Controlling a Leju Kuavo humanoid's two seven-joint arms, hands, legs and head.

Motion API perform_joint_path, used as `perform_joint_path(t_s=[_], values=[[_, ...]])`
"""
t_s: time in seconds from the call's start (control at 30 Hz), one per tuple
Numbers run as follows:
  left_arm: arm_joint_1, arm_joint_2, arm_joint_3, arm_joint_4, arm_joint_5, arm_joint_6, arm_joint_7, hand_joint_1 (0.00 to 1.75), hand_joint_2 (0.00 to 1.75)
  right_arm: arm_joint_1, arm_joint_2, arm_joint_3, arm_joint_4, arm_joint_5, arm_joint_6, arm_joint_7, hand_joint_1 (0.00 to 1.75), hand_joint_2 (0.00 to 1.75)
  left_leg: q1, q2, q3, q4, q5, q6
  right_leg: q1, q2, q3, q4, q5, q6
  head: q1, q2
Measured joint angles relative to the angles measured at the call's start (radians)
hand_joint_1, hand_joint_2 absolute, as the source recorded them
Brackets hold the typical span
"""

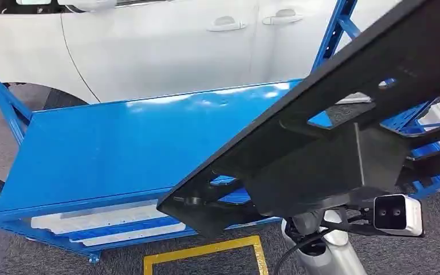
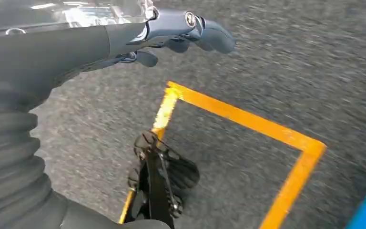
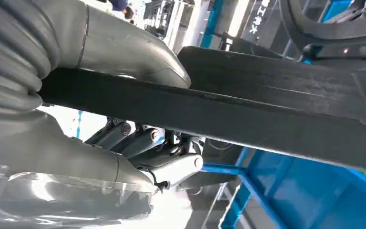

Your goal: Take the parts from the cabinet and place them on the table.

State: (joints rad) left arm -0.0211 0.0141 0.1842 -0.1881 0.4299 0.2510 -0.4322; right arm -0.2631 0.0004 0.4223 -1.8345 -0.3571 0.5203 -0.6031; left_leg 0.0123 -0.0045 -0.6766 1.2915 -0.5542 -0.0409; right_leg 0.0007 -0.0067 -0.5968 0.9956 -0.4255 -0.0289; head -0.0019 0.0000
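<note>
Black part (image 1: 344, 132) rides nearest the head camera, gripped by right hand (image 3: 138, 143), thumb over, fingers under. Held above blue table (image 1: 120, 143), not yet set down. Left hand (image 2: 181, 33) hangs empty over floor, fingers loosely apart.

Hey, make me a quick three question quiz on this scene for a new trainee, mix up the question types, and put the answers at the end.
1. True or false: the right hand holds the long black part.
2. Multiple choice: what lies beyond the blue table in the head view? A) a white car B) a red forklift C) a stack of boxes
3. Short answer: what marks the grey floor under the left hand?

Key
1. True; in the right wrist view the thumb lies on one side of the part and the fingers on the other.
2. A.
3. Yellow tape lines; the left hand hangs above them holding nothing.
</note>
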Motion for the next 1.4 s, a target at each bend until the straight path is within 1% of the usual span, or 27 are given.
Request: perform_joint_path(t_s=[0.07, 0.1, 0.13, 0.23, 0.27, 0.33, 0.4, 0.43, 0.47, 0.5, 0.57, 0.6, 0.63, 0.77, 0.8, 0.83, 0.9, 0.93, 0.97, 1.0, 1.07, 1.1, 1.13, 1.17, 1.23, 1.3, 1.4], values=[[-0.001, 0.0, -0.006, 0.0, -0.01, 0.007, 0.014, 0.0, 1.75, 0.005, -0.002, -0.002, -0.007, -0.003, 0.0, 0.006, 1.75, 1.75, 0.0, 0.0, 0.122, -0.166, 0.056, 0.006, 0.0, 0.0, -0.021, 0.01, 0.011, 0.005, 0.0, 0.0], [-0.002, 0.001, -0.008, 0.0, -0.011, 0.009, 0.02, 0.0, 1.75, 0.007, -0.003, -0.002, -0.012, -0.004, 0.003, 0.009, 1.75, 1.75, -0.001, 0.0, 0.185, -0.26, 0.039, 0.013, 0.0, 0.0, -0.027, 0.016, 0.016, 0.009, 0.0, 0.0], [-0.003, 0.002, -0.009, 0.0, -0.013, 0.009, 0.026, 0.0, 1.75, 0.01, -0.005, -0.002, -0.017, -0.003, 0.008, 0.011, 1.75, 1.75, -0.008, -0.001, 0.207, -0.305, 0.026, 0.019, 0.005, 0.0, -0.033, 0.019, 0.021, 0.016, 0.0, 0.0], [-0.001, 0.006, -0.012, 0.0, -0.019, 0.01, 0.036, 0.0, 1.75, 0.024, -0.011, -0.002, -0.019, -0.005, 0.017, 0.012, 1.75, 1.75, -0.013, -0.002, 0.189, -0.297, 0.042, 0.037, 0.0, -0.001, -0.032, 0.011, 0.045, 0.033, -0.002, 0.0], [0.0, 0.005, -0.013, 0.0, -0.019, 0.009, 0.037, 0.0, 1.75, 0.027, -0.013, -0.002, -0.021, -0.006, 0.018, 0.012, 1.75, 1.75, -0.003, 0.002, 0.183, -0.309, 0.058, 0.046, 0.004, 0.001, -0.038, 0.013, 0.045, 0.041, -0.003, 0.0], [-0.003, 0.005, -0.014, 0.0, -0.021, 0.003, 0.037, 0.0, 1.75, 0.029, -0.016, -0.002, -0.024, -0.007, 0.018, 0.014, 1.75, 1.75, -0.002, 0.008, 0.158, -0.31, 0.081, 0.062, -0.002, 0.005, -0.07, 0.082, -0.051, 0.047, 0.001, 0.0], [-0.002, 0.005, -0.018, 0.0, -0.024, -0.002, 0.037, 0.0, 1.75, 0.031, -0.018, -0.002, -0.024, -0.008, 0.018, 0.019, 1.75, 1.75, -0.003, 0.009, 0.132, -0.308, 0.104, 0.062, -0.008, 0.005, -0.115, 0.239, -0.158, 0.057, 0.001, 0.0], [-0.002, 0.005, -0.021, 0.0, -0.027, -0.006, 0.037, 0.0, 1.75, 0.032, -0.019, -0.002, -0.024, -0.012, 0.018, 0.021, 1.75, 1.75, -0.003, 0.01, 0.114, -0.305, 0.115, 0.061, -0.009, 0.005, -0.13, 0.309, -0.181, 0.061, 0.002, 0.0], [-0.002, 0.005, -0.022, 0.0, -0.029, -0.008, 0.037, 0.0, 1.75, 0.032, -0.021, -0.002, -0.024, -0.019, 0.018, 0.024, 1.75, 1.75, -0.003, 0.01, 0.098, -0.302, 0.124, 0.06, -0.011, 0.005, -0.128, 0.34, -0.173, 0.063, 0.002, 0.0], [-0.002, 0.005, -0.023, 0.0, -0.029, -0.009, 0.037, 0.0, 1.75, 0.033, -0.021, -0.001, -0.024, -0.024, 0.018, 0.027, 1.75, 1.75, -0.003, 0.01, 0.083, -0.298, 0.134, 0.058, -0.014, 0.005, -0.102, 0.324, -0.141, 0.064, 0.002, 0.0], [-0.002, 0.004, -0.027, 0.0, -0.029, -0.009, 0.037, 0.0, 1.75, 0.033, -0.021, -0.001, -0.024, -0.029, 0.02, 0.031, 1.75, 1.75, -0.002, 0.009, 0.056, -0.29, 0.149, 0.052, -0.015, 0.005, 0.011, 0.174, -0.074, 0.061, 0.002, 0.0], [-0.003, 0.004, -0.029, 0.0, -0.029, -0.01, 0.037, 0.0, 1.75, 0.032, -0.021, -0.001, -0.024, -0.03, 0.024, 0.031, 1.75, 1.75, -0.002, 0.008, 0.048, -0.285, 0.156, 0.048, -0.015, 0.005, 0.08, 0.079, -0.074, 0.057, 0.002, 0.0], [-0.003, 0.004, -0.029, 0.0, -0.029, -0.01, 0.037, 0.0, 1.75, 0.031, -0.021, -0.001, -0.024, -0.031, 0.028, 0.031, 1.75, 1.75, -0.007, 0.006, 0.039, -0.28, 0.162, 0.042, -0.009, 0.006, 0.127, -0.003, -0.111, 0.051, 0.002, 0.0], [0.001, 0.003, -0.031, 0.001, -0.029, -0.009, 0.037, 0.0, 1.75, 0.029, -0.023, 0.0, -0.024, -0.037, 0.034, 0.031, 1.75, 1.75, -0.006, 0.006, 0.036, -0.295, 0.2, 0.014, -0.007, 0.006, 0.103, -0.007, -0.078, 0.02, 0.004, 0.0], [0.002, 0.002, -0.031, 0.001, -0.029, -0.008, 0.037, 0.0, 1.75, 0.027, -0.023, 0.0, -0.022, -0.04, 0.035, 0.032, 1.75, 1.75, 0.001, 0.004, 0.026, -0.285, 0.181, 0.012, -0.01, -0.001, 0.092, -0.012, -0.062, 0.011, 0.004, 0.0], [0.0, 0.001, -0.031, 0.001, -0.029, -0.008, 0.037, 0.0, 1.75, 0.026, -0.023, 0.0, -0.022, -0.042, 0.036, 0.032, 1.75, 1.75, 0.0, 0.005, 0.008, -0.248, 0.122, 0.01, -0.01, -0.001, 0.077, -0.014, -0.049, 0.002, 0.0, 0.0], [0.001, 0.001, -0.031, 0.001, -0.029, -0.006, 0.037, 0.0, 1.75, 0.026, -0.023, 0.0, -0.021, -0.045, 0.036, 0.032, 1.75, 1.75, 0.001, 0.005, -0.032, -0.095, -0.004, 0.002, -0.007, -0.001, 0.046, -0.014, -0.025, -0.002, -0.002, 0.0], [0.0, 0.001, -0.031, 0.001, -0.029, -0.005, 0.037, 0.0, 1.75, 0.026, -0.023, 0.0, -0.021, -0.047, 0.036, 0.034, 1.75, 1.75, 0.001, 0.005, -0.048, -0.019, -0.037, 0.0, -0.005, -0.002, 0.031, -0.013, -0.014, -0.003, -0.002, 0.0], [0.0, 0.0, -0.031, 0.001, -0.029, -0.005, 0.037, 0.0, 1.75, 0.026, -0.023, 0.0, -0.02, -0.05, 0.036, 0.034, 1.75, 1.75, 0.001, 0.005, -0.051, 0.031, -0.04, -0.001, -0.004, -0.002, 0.015, -0.011, -0.003, -0.002, -0.002, 0.0], [0.0, -0.001, -0.032, 0.001, -0.029, -0.005, 0.037, 0.0, 1.75, 0.026, -0.023, 0.0, -0.019, -0.052, 0.036, 0.036, 1.75, 1.75, 0.001, 0.005, -0.032, 0.037, -0.015, 0.0, -0.003, -0.002, 0.0, -0.009, 0.008, -0.001, -0.002, 0.0], [0.0, -0.001, -0.032, 0.001, -0.029, -0.005, 0.035, 0.0, 1.75, 0.026, -0.023, 0.0, -0.018, -0.054, 0.035, 0.04, 1.75, 1.75, 0.0, 0.005, 0.07, -0.077, 0.058, 0.006, -0.002, -0.003, -0.029, -0.001, 0.026, 0.003, -0.002, 0.0], [-0.002, -0.001, -0.032, 0.001, -0.029, -0.003, 0.034, 0.0, 1.75, 0.026, -0.023, 0.0, -0.018, -0.057, 0.035, 0.042, 1.75, 1.75, 0.0, 0.004, 0.143, -0.174, 0.066, 0.013, -0.001, -0.003, -0.039, 0.004, 0.034, 0.006, -0.003, 0.0], [-0.005, 0.0, -0.032, 0.001, -0.029, -0.002, 0.034, 0.0, 1.75, 0.025, -0.023, 0.0, -0.019, -0.06, 0.035, 0.042, 1.75, 1.75, -0.004, 0.005, 0.209, -0.266, 0.033, 0.022, 0.001, -0.003, -0.045, 0.009, 0.04, 0.01, -0.002, 0.0], [-0.007, 0.0, -0.032, 0.001, -0.029, -0.002, 0.033, 0.0, 1.75, 0.024, -0.023, 0.0, -0.019, -0.062, 0.034, 0.043, 1.75, 1.75, -0.007, 0.005, 0.236, -0.324, 0.015, 0.023, 0.003, -0.004, -0.048, 0.011, 0.047, 0.017, -0.002, 0.0], [-0.006, -0.002, -0.032, 0.001, -0.029, 0.0, 0.032, 0.0, 1.75, 0.02, -0.022, 0.001, -0.018, -0.064, 0.034, 0.05, 1.75, 1.75, -0.013, 0.004, 0.22, -0.314, 0.025, 0.032, -0.003, -0.007, -0.048, 0.007, 0.065, 0.03, -0.008, 0.0], [-0.005, -0.006, -0.032, 0.001, -0.027, 0.0, 0.033, 0.0, 1.75, 0.019, -0.022, 0.002, -0.018, -0.067, 0.033, 0.051, 1.75, 1.75, -0.002, 0.009, 0.207, -0.326, 0.052, 0.047, -0.003, -0.004, -0.057, 0.014, 0.068, 0.041, -0.007, 0.0], [-0.005, -0.008, -0.032, 0.001, -0.026, -0.001, 0.031, 0.0, 1.75, 0.019, -0.022, 0.003, -0.016, -0.073, 0.031, 0.049, 1.75, 1.75, -0.004, 0.013, 0.165, -0.325, 0.088, 0.06, -0.008, 0.002, -0.109, 0.173, -0.109, 0.055, 0.002, 0.0]])
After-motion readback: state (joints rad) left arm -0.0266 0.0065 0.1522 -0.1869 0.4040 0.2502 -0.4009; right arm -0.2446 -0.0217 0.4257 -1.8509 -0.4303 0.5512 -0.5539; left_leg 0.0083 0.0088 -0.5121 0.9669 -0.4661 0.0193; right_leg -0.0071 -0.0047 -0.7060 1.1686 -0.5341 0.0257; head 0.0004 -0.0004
